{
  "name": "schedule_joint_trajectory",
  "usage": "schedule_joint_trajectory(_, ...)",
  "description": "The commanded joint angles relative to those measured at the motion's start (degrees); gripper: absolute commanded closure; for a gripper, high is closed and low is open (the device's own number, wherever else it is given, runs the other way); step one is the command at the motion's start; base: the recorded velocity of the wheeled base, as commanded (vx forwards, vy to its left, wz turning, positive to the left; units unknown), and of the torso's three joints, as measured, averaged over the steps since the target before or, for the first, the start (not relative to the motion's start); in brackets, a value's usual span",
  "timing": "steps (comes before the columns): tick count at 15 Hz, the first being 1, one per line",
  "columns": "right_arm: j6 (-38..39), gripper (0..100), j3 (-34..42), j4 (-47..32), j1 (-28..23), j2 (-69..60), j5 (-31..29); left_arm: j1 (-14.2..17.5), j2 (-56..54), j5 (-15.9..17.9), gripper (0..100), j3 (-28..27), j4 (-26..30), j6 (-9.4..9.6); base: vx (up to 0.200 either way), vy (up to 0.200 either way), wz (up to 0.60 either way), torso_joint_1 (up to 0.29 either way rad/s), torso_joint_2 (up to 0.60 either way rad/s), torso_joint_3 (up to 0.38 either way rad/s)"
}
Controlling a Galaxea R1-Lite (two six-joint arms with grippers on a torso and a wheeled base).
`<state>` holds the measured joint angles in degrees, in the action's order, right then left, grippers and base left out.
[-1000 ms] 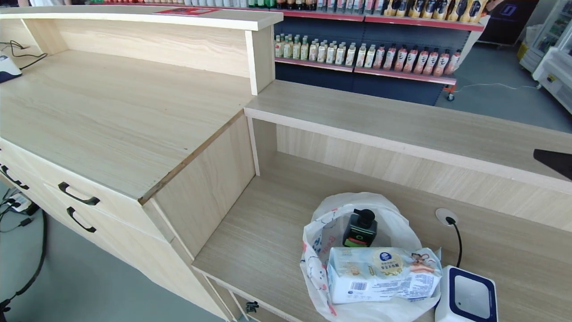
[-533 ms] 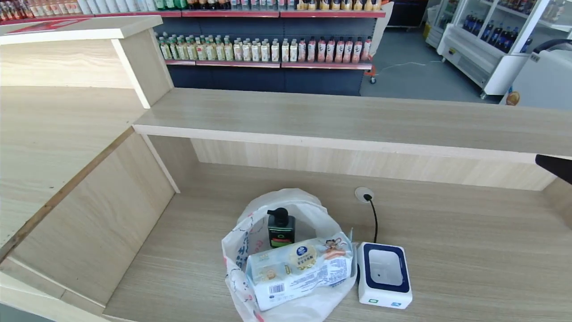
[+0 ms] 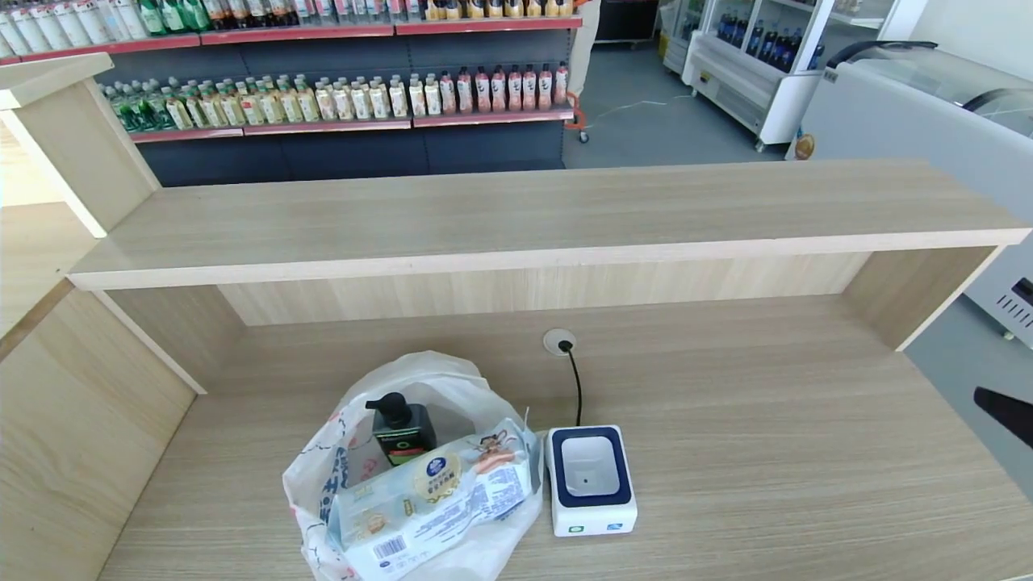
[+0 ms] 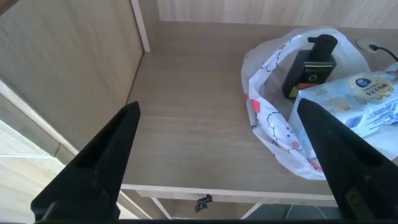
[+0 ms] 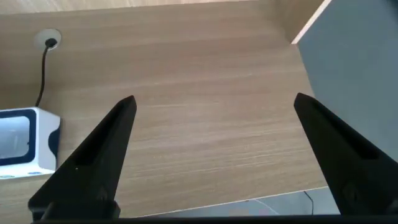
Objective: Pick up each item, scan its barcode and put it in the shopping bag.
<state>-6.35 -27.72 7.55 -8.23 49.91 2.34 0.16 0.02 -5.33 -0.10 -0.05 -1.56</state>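
A white plastic shopping bag (image 3: 323, 484) lies open on the lower counter. Inside it a dark pump bottle (image 3: 399, 426) stands upright, and a white and blue wrapped pack (image 3: 432, 496) lies across the bag's mouth with its barcode facing up. The white and navy barcode scanner (image 3: 589, 480) sits right beside the bag. My left gripper (image 4: 217, 162) hangs open and empty above the counter, next to the bag (image 4: 273, 124), bottle (image 4: 314, 62) and pack (image 4: 364, 99). My right gripper (image 5: 214, 155) is open and empty over bare counter, off to the side of the scanner (image 5: 25, 140).
The scanner's black cable (image 3: 575, 379) runs to a round grommet (image 3: 558, 340) near the back wall. A raised wooden ledge (image 3: 516, 218) borders the far side, with side panels at both ends. Store shelves with bottles (image 3: 339, 97) and coolers stand beyond.
The head camera has swung to the right, so the whole picture has shifted left. The bag, its contents and the scanner lie as before.
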Motion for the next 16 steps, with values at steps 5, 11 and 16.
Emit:
schedule_joint_trajectory(5,8.0,0,27.5,-8.0,3.0,-35.5,-5.4,0.0,0.0,0.0,0,0.0,0.0,-0.02,0.0,0.0,0.0,0.0,0.0,0.0)
schedule_joint_trajectory(11,14.3,0,27.6,-7.8,9.2,-47.8,-4.0,0.0,0.0,0.0,0,0.0,0.0,-0.02,0.0,0.0,0.0,0.0,0.0,0.0)
schedule_joint_trajectory(16,15.1,0,27.6,-7.7,9.0,-48.2,-4.1,0.0,0.0,0.0,0,0.0,0.0,-0.02,0.0,0.0,0.0,0.0,0.0,0.0)
